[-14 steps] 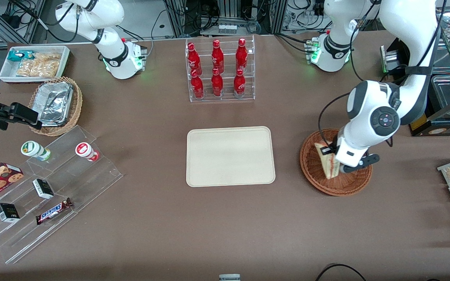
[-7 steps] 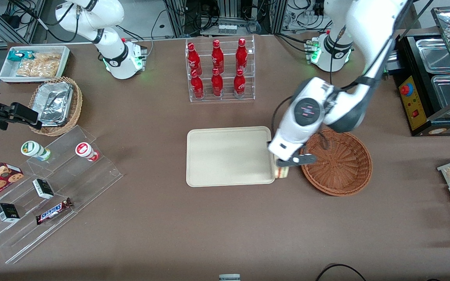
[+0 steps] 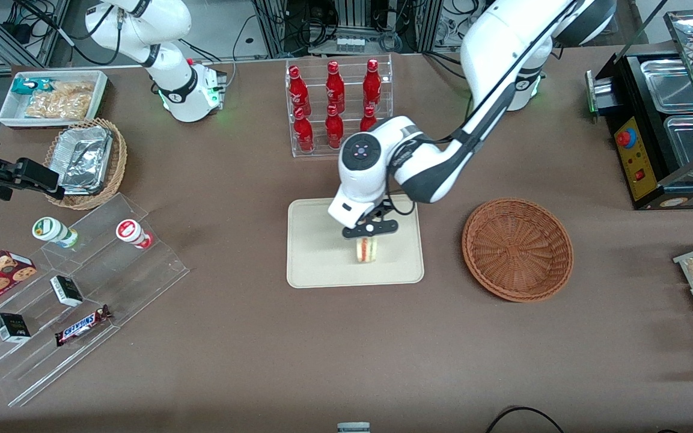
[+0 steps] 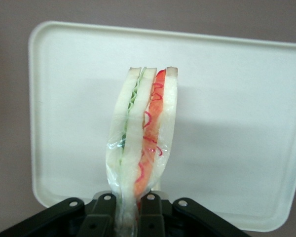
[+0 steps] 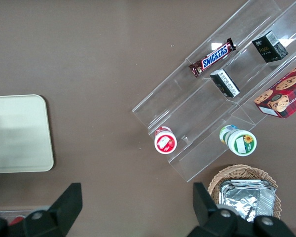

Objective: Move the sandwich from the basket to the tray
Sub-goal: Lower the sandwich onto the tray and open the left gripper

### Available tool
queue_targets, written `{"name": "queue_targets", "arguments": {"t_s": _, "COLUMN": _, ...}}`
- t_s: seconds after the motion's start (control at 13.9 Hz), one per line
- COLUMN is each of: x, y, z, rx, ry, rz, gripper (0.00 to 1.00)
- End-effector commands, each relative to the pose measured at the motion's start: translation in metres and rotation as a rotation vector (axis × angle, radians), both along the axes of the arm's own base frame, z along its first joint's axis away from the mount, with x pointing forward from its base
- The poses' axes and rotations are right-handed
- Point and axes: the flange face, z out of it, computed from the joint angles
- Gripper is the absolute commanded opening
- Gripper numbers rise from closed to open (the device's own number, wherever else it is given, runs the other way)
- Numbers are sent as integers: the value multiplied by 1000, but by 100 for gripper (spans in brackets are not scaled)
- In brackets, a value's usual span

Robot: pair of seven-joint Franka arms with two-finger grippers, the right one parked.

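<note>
My left gripper [image 3: 369, 236] is shut on the sandwich [image 3: 366, 249] and holds it above the cream-beige tray [image 3: 316, 240], over its middle part. In the left wrist view the wrapped sandwich [image 4: 143, 143] stands on edge between the two black fingers [image 4: 102, 217], its red and green filling showing, with the tray [image 4: 237, 113] beneath it. The reddish-brown wicker basket [image 3: 517, 249] sits beside the tray toward the working arm's end of the table, with nothing in it. A corner of the tray also shows in the right wrist view [image 5: 19, 133].
A clear rack of red bottles [image 3: 337, 108] stands farther from the front camera than the tray. A tan basket with a foil container [image 3: 86, 161], a white snack bin [image 3: 51, 97] and a clear stepped shelf [image 3: 76, 288] with snacks lie toward the parked arm's end.
My left gripper lifted the sandwich out of the basket and carried it sideways over the tray's edge to above the tray's middle. The basket is left bare.
</note>
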Motion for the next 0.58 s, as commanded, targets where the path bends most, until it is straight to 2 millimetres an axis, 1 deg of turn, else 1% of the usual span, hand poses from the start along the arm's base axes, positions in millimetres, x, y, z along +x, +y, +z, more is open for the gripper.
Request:
{"name": "queue_targets", "arguments": {"t_s": 0.0, "x": 3, "y": -18, "z": -16, "rx": 5, "ry": 4, "rz": 29, "gripper": 7}}
{"name": "queue_targets", "arguments": {"t_s": 0.22, "x": 5, "y": -21, "z": -35, "rx": -14, "ry": 9, "rz": 31, "gripper": 8}}
{"name": "queue_targets", "arguments": {"t_s": 0.36, "x": 4, "y": -21, "z": -38, "rx": -13, "ry": 13, "rz": 36, "gripper": 11}}
{"name": "queue_targets", "arguments": {"t_s": 0.43, "x": 3, "y": -22, "z": -40, "rx": -14, "ry": 15, "rz": 43, "gripper": 14}}
{"name": "queue_targets", "arguments": {"t_s": 0.51, "x": 3, "y": -21, "z": -41, "rx": -12, "ry": 18, "rz": 43, "gripper": 22}}
